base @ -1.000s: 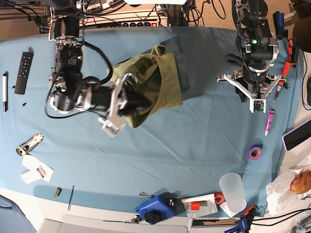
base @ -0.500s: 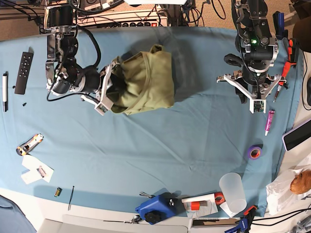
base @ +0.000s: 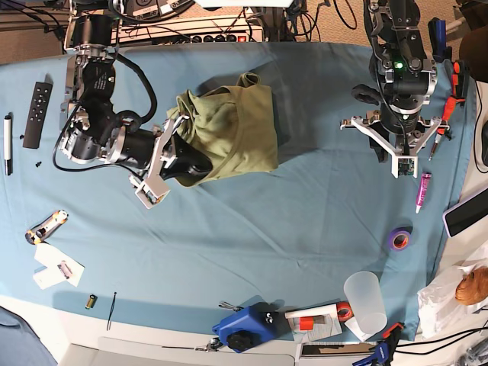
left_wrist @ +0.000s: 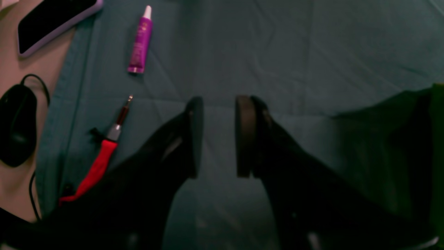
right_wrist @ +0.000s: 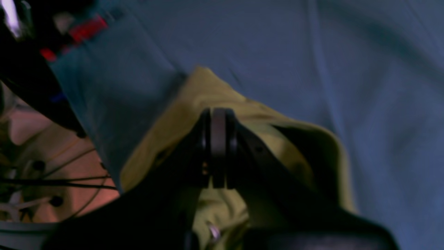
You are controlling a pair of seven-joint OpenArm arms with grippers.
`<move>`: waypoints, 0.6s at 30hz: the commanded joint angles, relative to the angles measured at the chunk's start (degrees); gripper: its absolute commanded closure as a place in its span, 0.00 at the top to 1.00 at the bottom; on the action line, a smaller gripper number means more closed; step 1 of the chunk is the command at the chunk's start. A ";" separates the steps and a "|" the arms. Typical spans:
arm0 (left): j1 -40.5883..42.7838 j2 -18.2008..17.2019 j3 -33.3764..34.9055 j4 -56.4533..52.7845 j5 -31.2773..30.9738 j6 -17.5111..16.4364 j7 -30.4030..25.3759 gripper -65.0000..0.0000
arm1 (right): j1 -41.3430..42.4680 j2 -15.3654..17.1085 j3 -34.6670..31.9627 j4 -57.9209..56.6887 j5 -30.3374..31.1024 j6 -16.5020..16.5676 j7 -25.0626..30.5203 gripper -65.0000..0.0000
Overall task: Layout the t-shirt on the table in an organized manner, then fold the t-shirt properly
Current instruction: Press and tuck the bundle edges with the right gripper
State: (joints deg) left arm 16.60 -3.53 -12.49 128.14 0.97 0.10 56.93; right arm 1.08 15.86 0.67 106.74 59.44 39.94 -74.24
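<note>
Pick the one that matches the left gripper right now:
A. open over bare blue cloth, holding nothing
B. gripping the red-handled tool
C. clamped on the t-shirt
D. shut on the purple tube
A. In the left wrist view the left gripper has a clear gap between its jaws with only the table cloth beneath; the purple tube and red-handled tool lie untouched off to the side.

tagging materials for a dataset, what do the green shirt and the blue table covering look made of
The t-shirt: soft matte woven or knit fabric, likely cotton; it bunches into limp folds with no sheen. The table covering: thin matte cloth, judging by its long shallow creases; the fibre is unclear. The right tool is shut on the shirt.
</note>
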 commanded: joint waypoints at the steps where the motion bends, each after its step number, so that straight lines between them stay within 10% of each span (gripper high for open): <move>1: -0.28 -0.15 -0.07 0.92 0.24 0.02 -1.44 0.23 | 1.16 -0.50 -0.57 0.37 0.87 0.06 1.16 0.00; 11: -0.35 -0.17 -0.07 0.94 0.26 -0.02 -1.42 0.23 | 3.32 -3.85 -13.92 -15.50 -21.14 0.06 11.61 0.00; 18: -0.22 -0.17 -0.07 0.92 0.74 -0.20 -1.36 0.00 | 5.27 -3.96 -13.40 -18.56 -18.25 0.06 9.94 0.00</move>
State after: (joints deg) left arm 16.62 -3.51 -12.49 128.14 1.34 -0.10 56.90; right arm 5.39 11.46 -13.04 87.31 40.97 40.12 -64.45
